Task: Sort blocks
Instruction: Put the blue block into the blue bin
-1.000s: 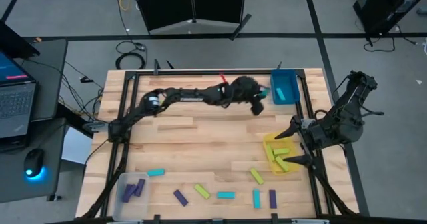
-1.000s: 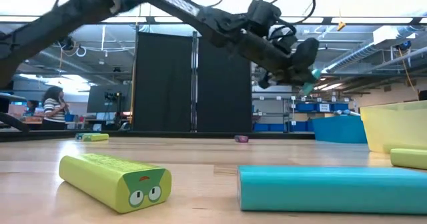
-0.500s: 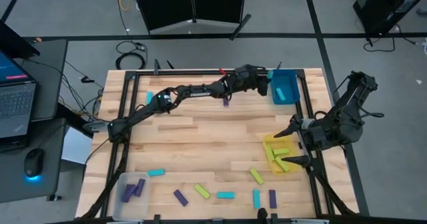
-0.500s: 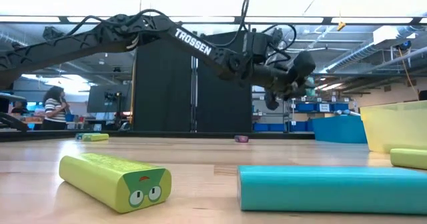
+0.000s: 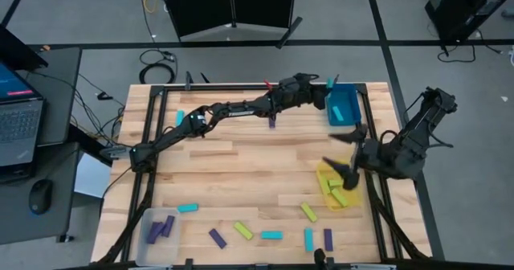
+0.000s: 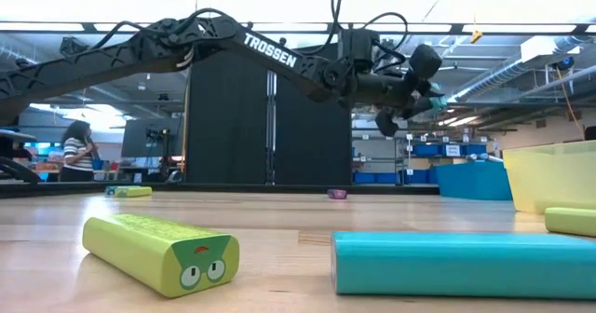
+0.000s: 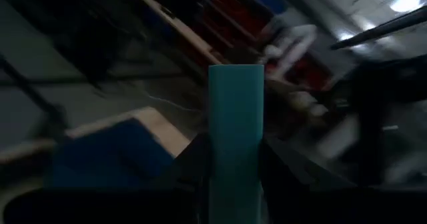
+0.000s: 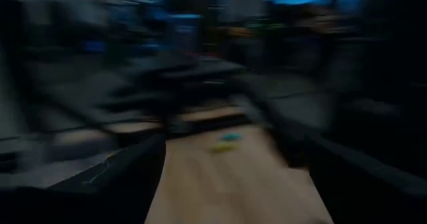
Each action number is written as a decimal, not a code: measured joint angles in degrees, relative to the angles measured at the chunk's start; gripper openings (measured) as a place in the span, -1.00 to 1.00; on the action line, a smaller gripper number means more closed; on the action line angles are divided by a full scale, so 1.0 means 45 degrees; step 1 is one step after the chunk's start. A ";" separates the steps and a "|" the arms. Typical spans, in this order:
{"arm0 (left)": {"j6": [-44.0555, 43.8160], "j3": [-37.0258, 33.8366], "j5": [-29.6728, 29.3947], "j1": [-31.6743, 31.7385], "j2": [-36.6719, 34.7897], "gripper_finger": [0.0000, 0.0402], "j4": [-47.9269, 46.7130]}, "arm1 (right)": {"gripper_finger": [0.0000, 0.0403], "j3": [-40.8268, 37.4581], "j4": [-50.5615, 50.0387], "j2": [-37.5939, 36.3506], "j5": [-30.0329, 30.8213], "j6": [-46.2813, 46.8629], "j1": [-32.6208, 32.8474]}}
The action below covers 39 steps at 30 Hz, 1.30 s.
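The left gripper (image 5: 320, 98) is clenched on a cyan block (image 7: 235, 137), held out just short of the blue tray (image 5: 342, 105), likely to drop it among its own colour. The right gripper (image 5: 343, 149) hangs spread and empty over the yellow tray (image 5: 324, 173).

The left arm stretches high and nearly straight from its base at 9 o'clock toward 1 o'clock, its left claw (image 5: 323, 94) clamped on a cyan block (image 7: 235, 134) near the far edge of the desk. The right arm stays folded at 3 o'clock, its right claw (image 5: 344, 150) spread wide, fingers pointing toward 9 o'clock.
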 joint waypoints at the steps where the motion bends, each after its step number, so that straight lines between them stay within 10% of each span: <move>1: -0.0543 -0.0005 0.0434 0.0065 0.0004 -0.48 0.0288 | 0.79 0.0000 -0.0501 0.0000 0.0779 0.0212 0.0000; 7: -0.2859 0.0000 0.2693 0.0321 0.0006 -0.48 0.2169 | 0.64 0.0000 -0.3368 0.0074 0.3402 0.1804 -0.0040; 16: -0.0205 0.0000 0.6235 0.0462 -0.0009 -0.48 0.1504 | 0.40 -0.0015 -0.4131 0.0223 0.3373 0.3125 -0.0246; 22: 0.1869 -0.0005 0.7251 0.0388 -0.0031 -0.48 -0.0121 | 0.39 -0.0015 -0.3628 0.0438 -0.0412 0.5015 -0.1047; 27: 0.2377 -0.0005 0.7630 0.0423 -0.0453 -0.48 -0.0585 | 0.41 -0.0015 -0.0262 0.1817 -0.4764 0.2430 -0.1898; 34: 0.6276 -0.0005 0.5193 0.0128 -0.2470 -0.48 -0.6031 | 0.39 -0.0015 0.4652 0.3583 -0.9085 -0.0838 -0.3338; 39: 0.8892 0.0019 0.1148 -0.0221 -0.3458 -0.48 -1.0717 | 0.40 0.0674 0.5055 0.3741 -0.9099 -0.1996 -0.3821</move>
